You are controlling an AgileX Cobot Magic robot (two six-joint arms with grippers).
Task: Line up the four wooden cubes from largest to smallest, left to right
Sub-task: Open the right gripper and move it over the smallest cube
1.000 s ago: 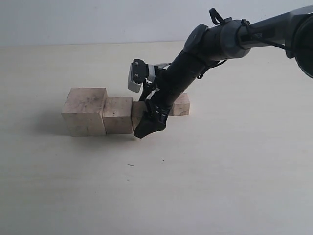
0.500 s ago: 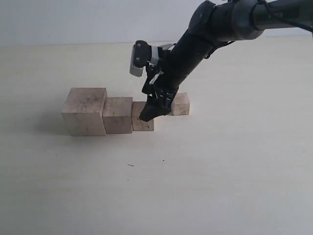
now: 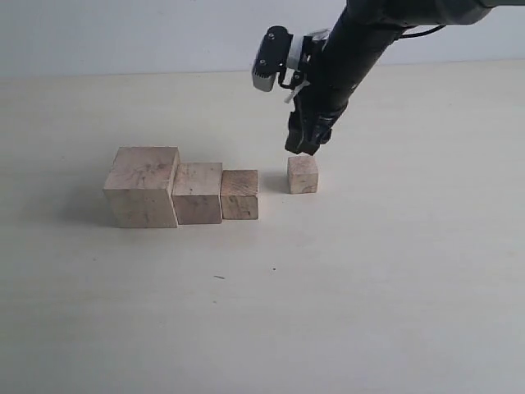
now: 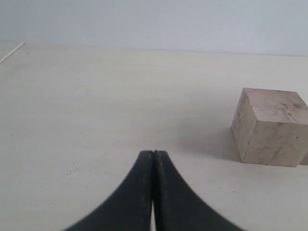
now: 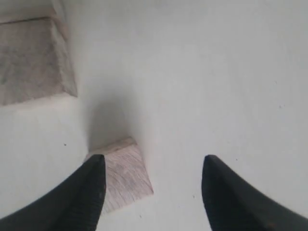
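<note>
Three of the wooden cubes stand touching in a row: the largest cube (image 3: 142, 187) at the left, then the second cube (image 3: 198, 193), then the third cube (image 3: 239, 194). The smallest cube (image 3: 302, 174) sits apart, to the right and slightly farther back. My right gripper (image 3: 302, 148) hangs open just above it, holding nothing. In the right wrist view the smallest cube (image 5: 124, 173) lies beside one finger of the open right gripper (image 5: 153, 158), and the third cube (image 5: 29, 60) shows at the corner. My left gripper (image 4: 153, 153) is shut and empty, away from the largest cube (image 4: 269, 126).
The pale tabletop (image 3: 369, 287) stretches wide around the row, with a light wall behind it. The right arm (image 3: 353, 49) comes down from the upper right over the cubes. The left arm is out of the exterior view.
My right gripper has lifted from the third cube, leaving it in the row, and moved up and right to above the smallest cube. The cubes have not shifted.
</note>
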